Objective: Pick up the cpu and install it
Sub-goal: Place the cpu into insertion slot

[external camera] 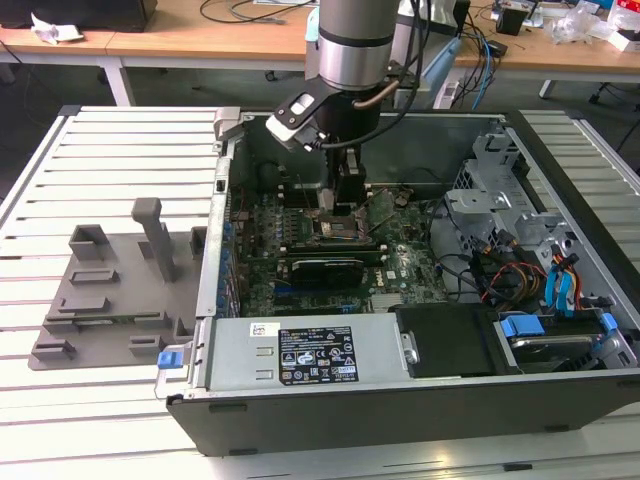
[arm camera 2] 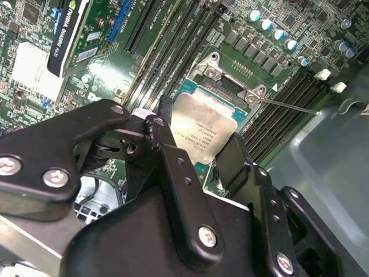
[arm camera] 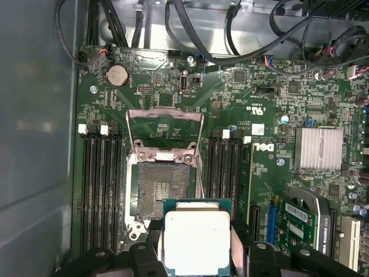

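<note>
Your pincer [arm camera: 197, 248] is clamped on the cpu [arm camera: 197, 239]. Its black fingers [arm camera: 151, 245] press on two opposite edges, and the silver lid faces both wrist cameras. In the second wrist view the cpu [arm camera 2: 204, 124] sits between the same fingers [arm camera 2: 233, 161], with the pincer [arm camera 2: 199, 130] closed across its width.

The socket [arm camera: 164, 187] lies directly under the fingertips and a little beyond them. Its pin field is bare and its load plate [arm camera: 164, 113] is swung open, away from the pincer. In the second wrist view the cpu overlaps the socket [arm camera 2: 222, 81], hanging above it and not yet seated. The thin lever [arm camera 2: 288, 107] sticks out to one side, clear of the fingers.

Memory slots [arm camera: 101, 184] flank the socket on both sides of the pincer. The graphics card [arm camera: 300, 222] lies off to one side, near the fingers but not touching them.

In the exterior view your pincer [external camera: 340, 222] reaches down into the open case [external camera: 400, 400], low over the board, with the card [external camera: 325, 268] just beside it. The grey tray [external camera: 110, 290] sits well apart from the pincer, outside the case, on the exterior view's left.
</note>
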You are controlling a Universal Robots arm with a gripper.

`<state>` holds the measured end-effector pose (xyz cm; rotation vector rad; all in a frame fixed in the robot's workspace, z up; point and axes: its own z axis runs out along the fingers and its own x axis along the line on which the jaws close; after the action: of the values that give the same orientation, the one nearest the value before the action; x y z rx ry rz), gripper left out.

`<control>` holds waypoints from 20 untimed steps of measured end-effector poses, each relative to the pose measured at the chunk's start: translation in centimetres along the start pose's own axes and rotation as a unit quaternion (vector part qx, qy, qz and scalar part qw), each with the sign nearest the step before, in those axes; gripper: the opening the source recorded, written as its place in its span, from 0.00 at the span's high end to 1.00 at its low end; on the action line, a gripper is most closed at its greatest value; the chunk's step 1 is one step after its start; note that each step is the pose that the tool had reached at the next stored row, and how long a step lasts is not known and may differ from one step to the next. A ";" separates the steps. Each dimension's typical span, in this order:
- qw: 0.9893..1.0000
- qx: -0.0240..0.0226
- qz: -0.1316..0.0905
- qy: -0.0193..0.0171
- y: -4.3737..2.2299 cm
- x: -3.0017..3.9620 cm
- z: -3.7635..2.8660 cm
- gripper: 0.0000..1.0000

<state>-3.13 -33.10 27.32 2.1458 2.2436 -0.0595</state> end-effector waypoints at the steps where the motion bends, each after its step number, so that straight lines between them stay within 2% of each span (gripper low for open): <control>1: 1.000 0.000 0.000 0.000 0.00 0.01 0.11 0.45; 20: 1.000 0.000 0.000 0.000 0.12 0.14 2.09 0.45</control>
<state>-3.02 -33.06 25.22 2.1463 2.2439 -0.0591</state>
